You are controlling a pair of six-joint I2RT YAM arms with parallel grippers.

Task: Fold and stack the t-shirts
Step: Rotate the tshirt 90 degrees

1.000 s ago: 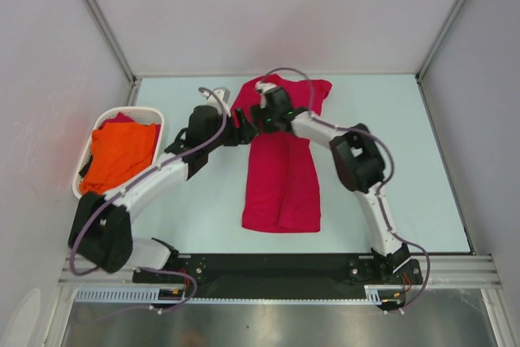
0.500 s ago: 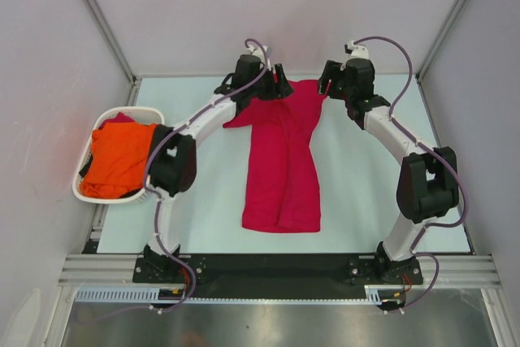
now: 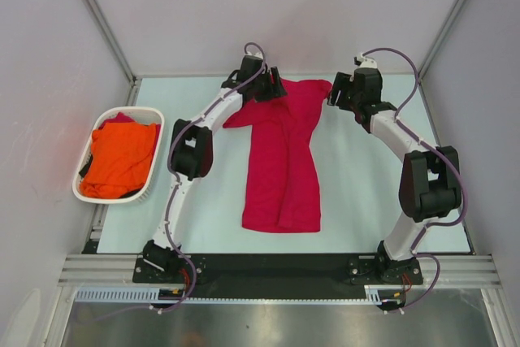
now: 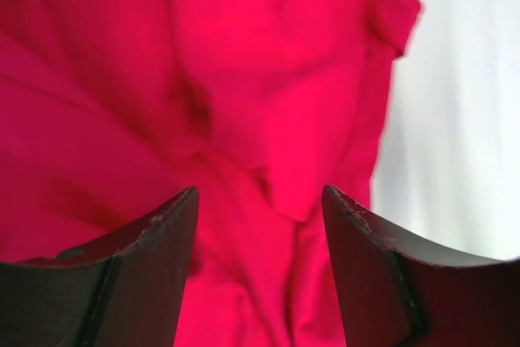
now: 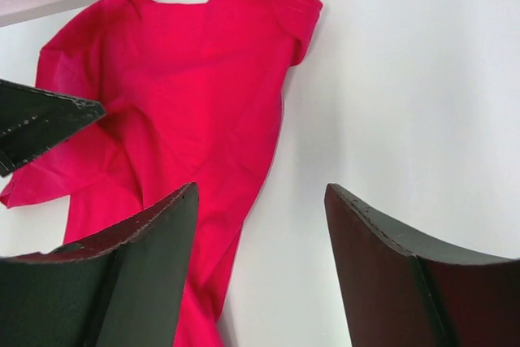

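We judge the job to be in its early part. The red shirt (image 3: 280, 168) lies spread lengthwise on the table (image 3: 211, 201), well to the right of the basket (image 3: 153, 180). Its near half looks folded in to a narrow strip, while the far end, with a sleeve out to each side, is rumpled and unfolded. The orange shirt (image 3: 118, 160) sits bunched inside the basket, so nothing is stacked.

The left gripper (image 3: 268, 87) hovers over the red shirt's far end, on the side nearer the basket, with its jaws apart and empty. The right gripper (image 3: 337, 91) hangs beyond the sleeve farther from the basket, over bare table, also apart and empty.

What is left: finish the red fold, then take out, fold and stack the orange.
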